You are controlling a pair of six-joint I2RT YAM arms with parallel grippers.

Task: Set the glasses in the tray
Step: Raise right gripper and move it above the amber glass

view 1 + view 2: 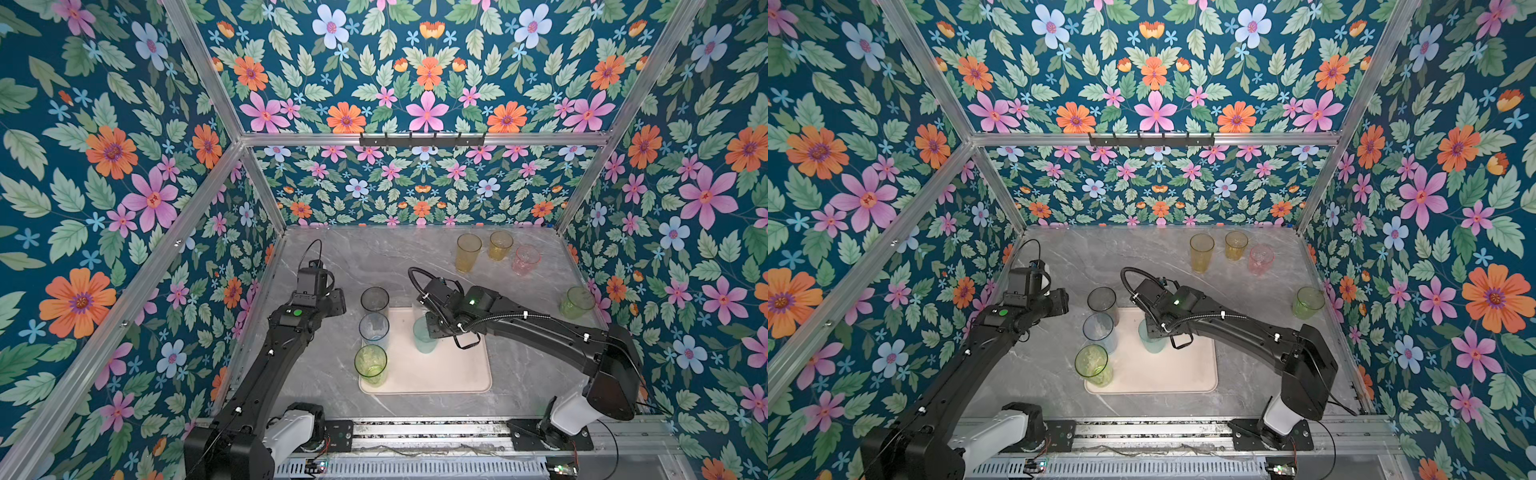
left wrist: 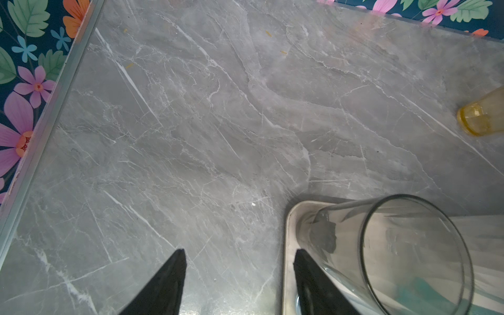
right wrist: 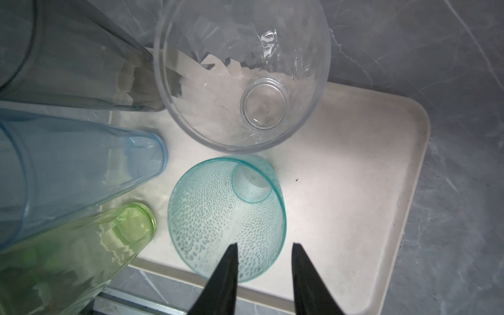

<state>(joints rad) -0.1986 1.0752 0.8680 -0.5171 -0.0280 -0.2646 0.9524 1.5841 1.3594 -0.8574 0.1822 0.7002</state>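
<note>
While the right gripper (image 3: 264,245) is hovering with its jaws spread astride the rim of the dimpled teal translucent tumbler (image 3: 218,218), pinching nothing, that glass is standing upright on the pale pink rounded-corner tray (image 3: 354,163), beside a clear faceted tumbler (image 3: 245,81). The left gripper (image 2: 240,253) is hanging, jaws parted and empty, above the grey marble tabletop (image 2: 191,136) at the tray's corner.

The tray (image 1: 457,374) is plain pale pink. Noted: a smoky grey tumbler (image 1: 375,299), a pale blue tumbler (image 1: 374,328), a green tumbler (image 1: 370,363), a taller amber tumbler (image 1: 468,251), a shorter amber tumbler (image 1: 500,245), a pink tumbler (image 1: 525,259). The teal tumbler (image 3: 226,218) carries a dotted pattern. The tabletop (image 1: 374,257) is grey marble, white-veined; the wallpaper (image 1: 415,83) dark teal, floral.
</note>
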